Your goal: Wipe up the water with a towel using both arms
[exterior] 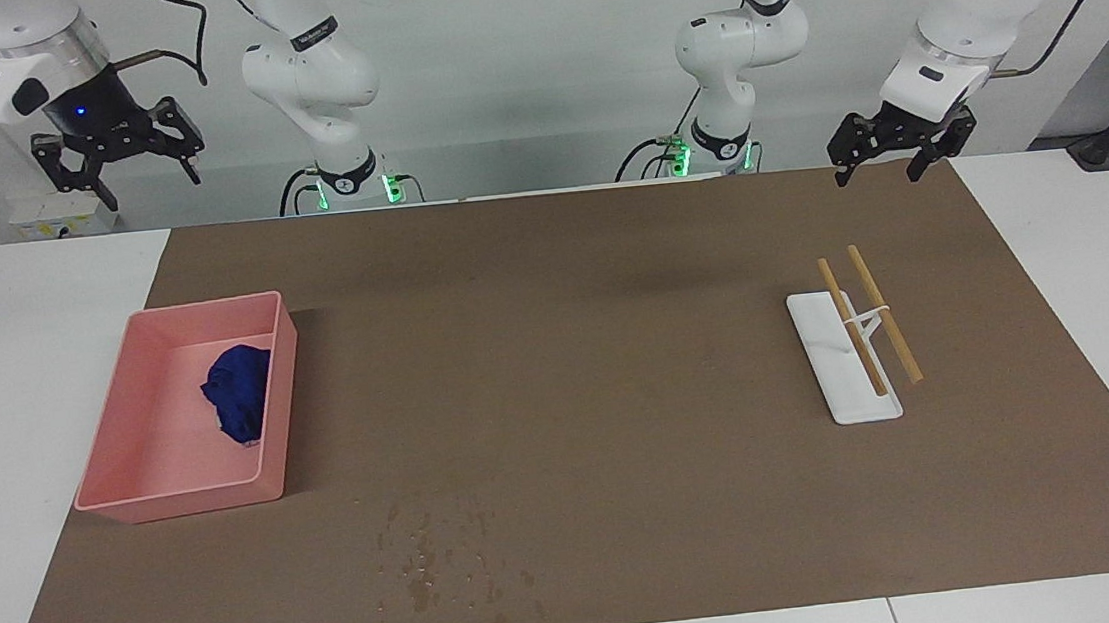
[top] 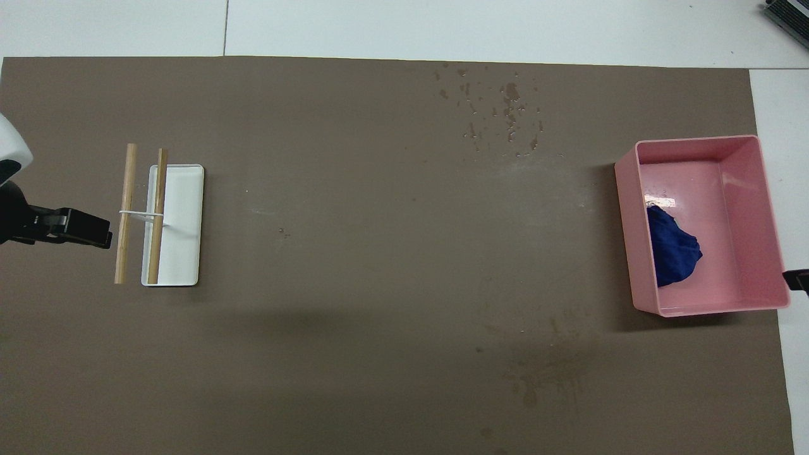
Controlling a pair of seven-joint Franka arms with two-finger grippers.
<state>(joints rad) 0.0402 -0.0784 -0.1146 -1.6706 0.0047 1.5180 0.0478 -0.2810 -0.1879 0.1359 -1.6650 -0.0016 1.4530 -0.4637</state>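
Over the brown mat (exterior: 618, 346), left hand (exterior: 887, 154) and right hand (exterior: 121, 154) hang spread wide, holding nothing.

Table (exterior: 31, 297): white surface, exposed along the edges around the mat.
Mat (exterior: 558, 351): brown, laid flat on the table, most of the top covered by it.
Bin (exterior: 108, 431): pink, rectangular, open-topped, set on the mat at the right arm's end.
Stand (exterior: 826, 368): white flat base, set on the mat at the left arm's end, two wooden rods (exterior: 884, 313) carried across it.
Water (exterior: 446, 562): scattered wet specks on the mat, farther from the robots than the bin, near the mat's edge.
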